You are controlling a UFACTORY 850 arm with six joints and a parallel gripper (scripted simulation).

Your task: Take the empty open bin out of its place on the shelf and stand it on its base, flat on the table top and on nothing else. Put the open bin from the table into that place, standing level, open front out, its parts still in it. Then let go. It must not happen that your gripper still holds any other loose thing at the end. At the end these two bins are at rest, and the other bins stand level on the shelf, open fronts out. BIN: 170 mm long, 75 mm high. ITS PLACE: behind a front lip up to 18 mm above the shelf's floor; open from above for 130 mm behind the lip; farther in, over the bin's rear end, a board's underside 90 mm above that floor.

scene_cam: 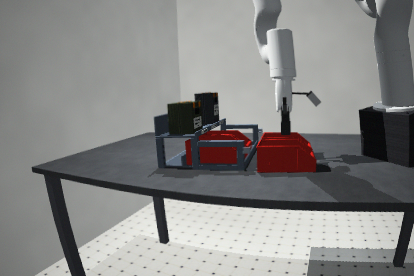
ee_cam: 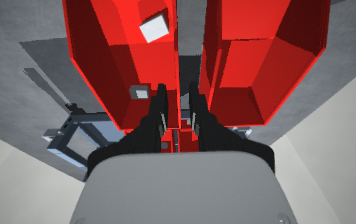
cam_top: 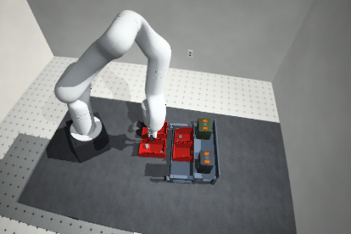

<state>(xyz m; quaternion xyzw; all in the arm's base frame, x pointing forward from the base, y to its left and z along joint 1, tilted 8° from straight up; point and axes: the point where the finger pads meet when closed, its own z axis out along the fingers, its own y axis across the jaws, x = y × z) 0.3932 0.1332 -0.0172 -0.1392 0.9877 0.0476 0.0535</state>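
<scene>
The open red bin with parts (cam_top: 153, 153) (ee_cam: 135, 62) stands on the table in front of the shelf. A white block (ee_cam: 154, 28) and a grey piece (ee_cam: 139, 92) lie in it. The empty red bin (scene_cam: 287, 159) (ee_cam: 245, 65) stands on the table beside it, with a narrow gap between them. My gripper (cam_top: 153, 138) (scene_cam: 285, 133) (ee_cam: 178, 93) points down, part-way open and empty. Its fingers are astride the parts bin's side wall, one over the inside, one over the gap. The shelf (cam_top: 181, 169) (scene_cam: 219, 143) has a vacant place at its near end in the top view.
Two other red bins (cam_top: 184, 135) (cam_top: 182, 153) stand side by side on the shelf. A green box (cam_top: 204, 129) (scene_cam: 182, 119) and a dark box (cam_top: 205, 163) (scene_cam: 209, 106) stand on its raised rear board. The empty bin's wall is close to the outer finger.
</scene>
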